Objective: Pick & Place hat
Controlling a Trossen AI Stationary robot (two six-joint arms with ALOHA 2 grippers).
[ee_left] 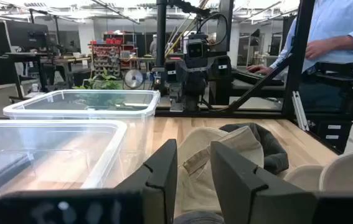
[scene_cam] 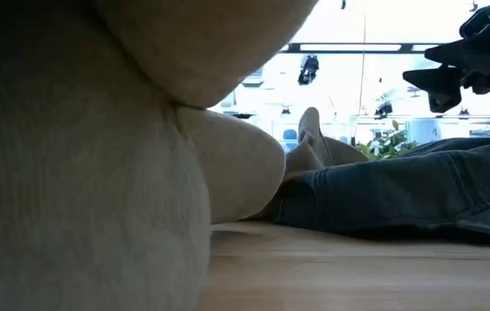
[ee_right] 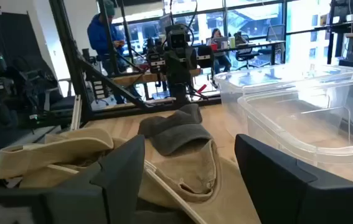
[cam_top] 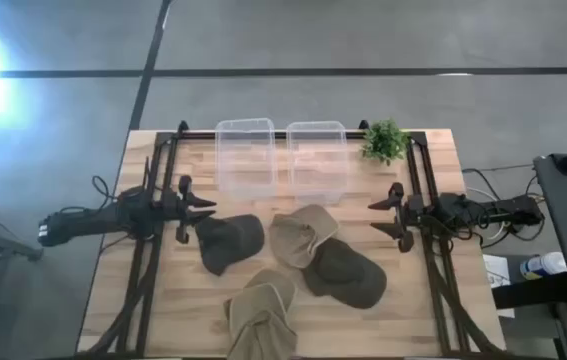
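Observation:
Several hats lie on the wooden table in the high view: a dark hat (cam_top: pixel 228 241), a beige hat (cam_top: pixel 302 235), a dark olive cap (cam_top: pixel 347 272) and a second beige hat (cam_top: pixel 261 315) at the near edge. My left gripper (cam_top: pixel 206 210) hovers open just left of the dark hat. My right gripper (cam_top: pixel 375 217) hovers open to the right of the beige hat and the olive cap. The left wrist view shows the beige hat (ee_left: pixel 223 155) beyond my fingers. The right wrist view shows it (ee_right: pixel 185 168) between my spread fingers, with the dark hat (ee_right: pixel 175 130) behind.
Two clear plastic bins (cam_top: pixel 245 155) (cam_top: pixel 317 160) stand side by side at the far edge, with a small green plant (cam_top: pixel 385 140) to their right. In the low view the near beige hat (scene_cam: pixel 98 155) fills the left. A person (ee_left: pixel 332 43) stands beyond the right side.

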